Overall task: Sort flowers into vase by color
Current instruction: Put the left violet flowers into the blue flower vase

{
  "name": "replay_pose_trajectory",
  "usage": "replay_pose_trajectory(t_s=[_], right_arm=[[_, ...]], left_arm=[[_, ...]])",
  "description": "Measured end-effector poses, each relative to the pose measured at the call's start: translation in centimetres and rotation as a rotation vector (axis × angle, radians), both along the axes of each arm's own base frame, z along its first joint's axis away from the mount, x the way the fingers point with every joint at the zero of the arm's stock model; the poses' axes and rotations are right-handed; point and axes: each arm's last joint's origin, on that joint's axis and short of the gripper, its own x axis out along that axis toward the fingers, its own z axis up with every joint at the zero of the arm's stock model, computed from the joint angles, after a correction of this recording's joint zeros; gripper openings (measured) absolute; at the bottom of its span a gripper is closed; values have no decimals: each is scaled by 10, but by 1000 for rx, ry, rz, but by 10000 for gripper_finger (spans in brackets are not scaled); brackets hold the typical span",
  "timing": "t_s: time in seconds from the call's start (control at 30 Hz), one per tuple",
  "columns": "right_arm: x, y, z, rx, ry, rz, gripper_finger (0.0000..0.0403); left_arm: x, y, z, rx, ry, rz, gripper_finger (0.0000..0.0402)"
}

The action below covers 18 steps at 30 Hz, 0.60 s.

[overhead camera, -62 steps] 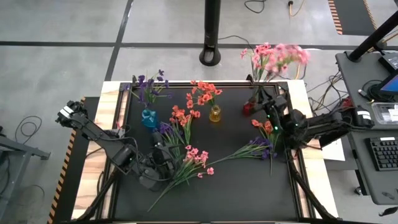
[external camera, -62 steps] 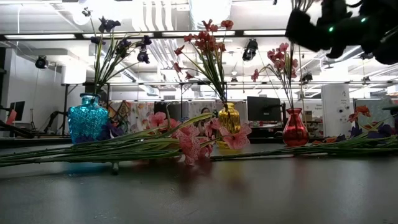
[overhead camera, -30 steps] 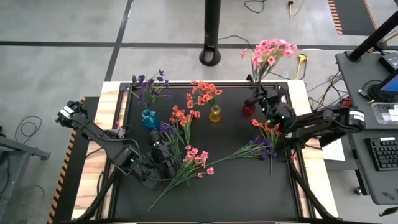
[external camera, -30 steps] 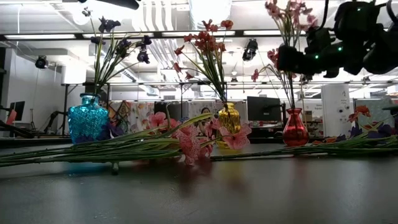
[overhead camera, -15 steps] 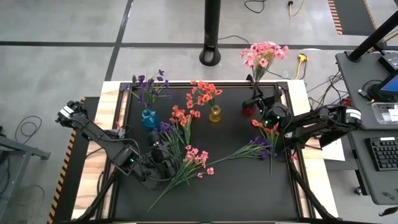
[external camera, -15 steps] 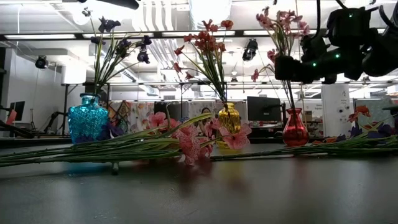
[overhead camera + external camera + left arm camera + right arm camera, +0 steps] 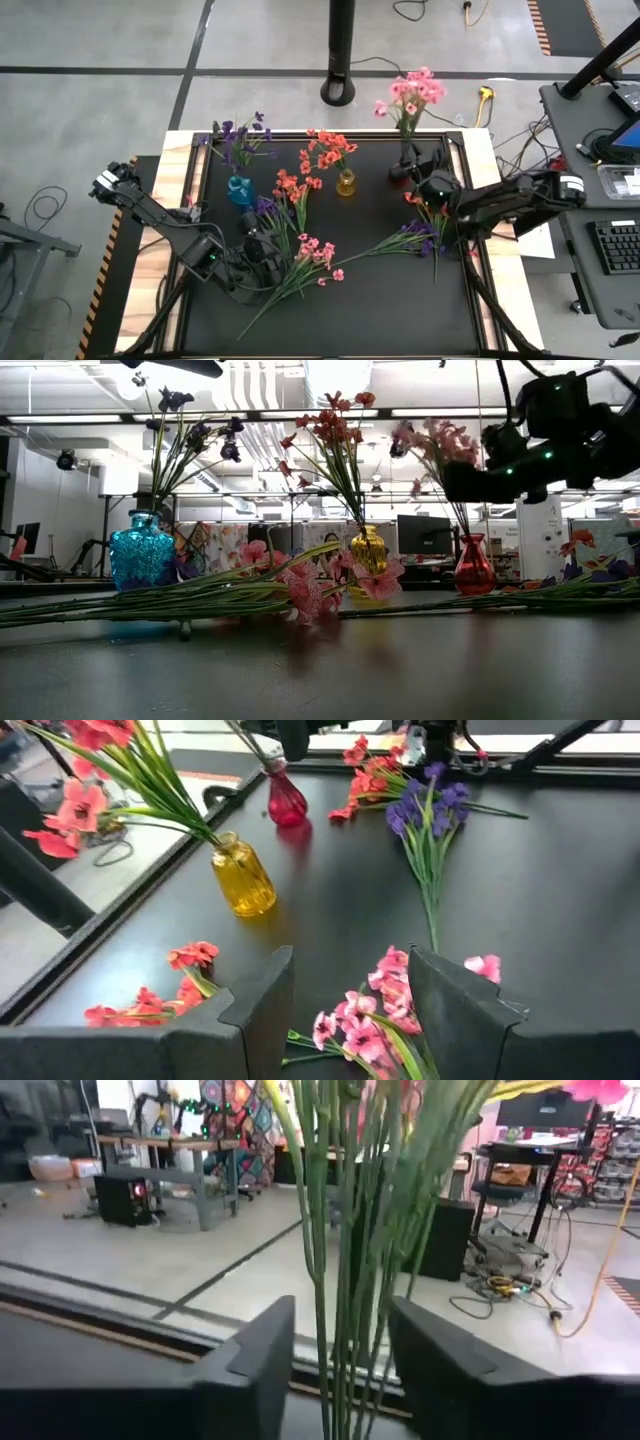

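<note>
Three vases seen in back row: blue vase [image 7: 239, 189] with purple spray, yellow vase [image 7: 346, 183] with orange-red spray, red vase [image 7: 474, 565] with pink spray [image 7: 409, 92]. Right gripper [image 7: 418, 165] held over red vase, fingers spread around pink stems [image 7: 350, 1250], apparently not clamped. Left gripper [image 7: 345, 995] open, empty, poised over pink flowers [image 7: 375, 1015] lying on mat [image 7: 400, 300]. Roughly four loose sprays counted on mat.

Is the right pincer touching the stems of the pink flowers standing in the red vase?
Apart. In the right wrist view the green stems rise through the gap of the right pincer, with floor showing on both sides between stems and fingers.
</note>
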Motion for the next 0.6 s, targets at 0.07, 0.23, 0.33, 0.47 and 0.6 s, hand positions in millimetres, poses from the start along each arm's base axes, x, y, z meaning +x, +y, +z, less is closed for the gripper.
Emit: replay_pose_trajectory(t_s=[0.07, 0.23, 0.33, 0.47, 0.6], right_arm=[[0, 8, 0, 5, 19, -11, 182], [-3, 36, 3, 15, 59, -12, 228], [-5, 53, 5, 30, 33, 41, 247], [-9, 69, 6, 55, 3, 127, 261], [-12, 81, 5, 83, -23, 197, 266]], left_arm=[[0, -1, 0, -29, 2, -5, 180], [0, -2, -2, -128, 0, -6, 180], [2, -4, -4, -204, -9, 9, 180], [7, -9, -17, -310, 15, 38, 180], [16, -22, -41, -463, 152, 7, 180]])
